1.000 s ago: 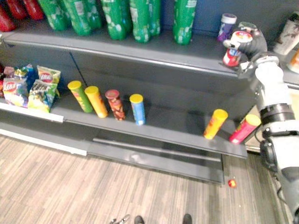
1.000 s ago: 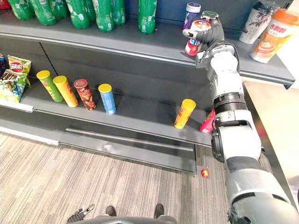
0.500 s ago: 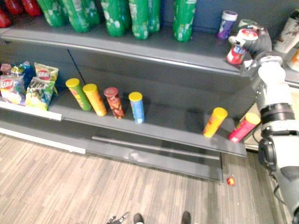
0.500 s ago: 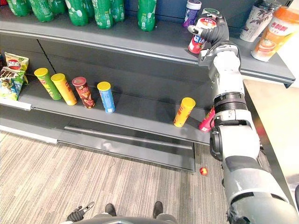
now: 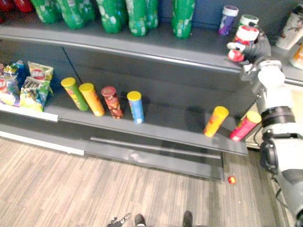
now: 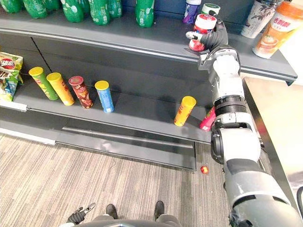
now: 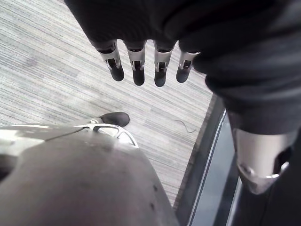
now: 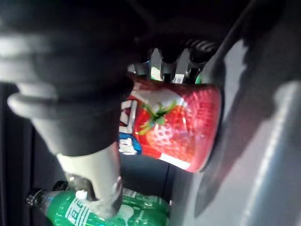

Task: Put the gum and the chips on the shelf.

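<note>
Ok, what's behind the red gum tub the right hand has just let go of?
A green-lidded tub stands just behind the red gum tub on the upper shelf, a purple container beside it. The gum tub and right hand cover the green tub's lower part.

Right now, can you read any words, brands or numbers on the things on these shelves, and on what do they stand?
No text reads clearly enough to quote.
Red gum tub, on the upper shelf, let go by the right hand: a strawberry picture and large letters, too blurred to read.
Chip tubes: print too small to read.
Snack bags: logos blurred.
Green bottles: labels unreadable.
Cups: print blurred.
Left hand, open over the floor: no print.
</note>
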You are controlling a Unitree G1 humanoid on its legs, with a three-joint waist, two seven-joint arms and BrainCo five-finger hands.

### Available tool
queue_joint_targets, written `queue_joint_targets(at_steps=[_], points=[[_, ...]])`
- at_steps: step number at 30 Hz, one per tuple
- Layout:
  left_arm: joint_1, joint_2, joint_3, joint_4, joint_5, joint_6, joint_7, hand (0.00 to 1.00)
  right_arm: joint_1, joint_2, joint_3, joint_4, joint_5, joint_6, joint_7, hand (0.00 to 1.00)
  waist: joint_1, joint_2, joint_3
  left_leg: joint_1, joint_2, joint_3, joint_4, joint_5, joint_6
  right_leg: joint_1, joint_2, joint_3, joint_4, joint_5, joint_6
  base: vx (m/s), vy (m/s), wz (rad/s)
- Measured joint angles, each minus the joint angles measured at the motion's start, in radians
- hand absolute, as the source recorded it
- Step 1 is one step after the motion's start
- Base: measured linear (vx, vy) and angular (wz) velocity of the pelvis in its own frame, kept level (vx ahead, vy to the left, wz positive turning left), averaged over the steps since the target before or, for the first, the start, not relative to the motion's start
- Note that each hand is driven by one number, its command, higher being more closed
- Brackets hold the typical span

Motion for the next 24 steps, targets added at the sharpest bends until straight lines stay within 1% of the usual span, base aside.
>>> queue_joint_targets(at_steps=[11,17,24], points=[[0.000,-0.001,0.002,0.000,0.000,0.000,0.001,0.00,0.010,0.001,0.000,-0.012,0.001,0.000,-0.006,0.00,-0.001,0.000,0.000,0.003,0.002,-0.001,0.000,0.001,0.000,0.002,0.002,0.000,0.003,0.001,-0.002,0.00,0.000,0.00],[0.001,-0.003,0.009,-0.001,0.001,0.000,0.003,0.00,0.060,0.001,-0.002,-0.110,0.002,-0.001,-0.018,0.00,-0.003,0.000,0.000,0.004,0.002,-0.001,0.000,0.001,0.000,0.003,0.001,0.000,0.003,0.001,-0.002,0.00,0.000,0.00],[0.003,-0.003,0.012,-0.001,0.004,0.001,0.006,0.00,0.168,0.001,-0.046,-0.300,0.021,-0.014,-0.031,0.00,-0.007,-0.001,-0.001,0.006,0.001,-0.006,0.000,0.002,0.001,0.007,0.001,-0.004,0.003,0.001,-0.002,0.00,0.000,0.00]])
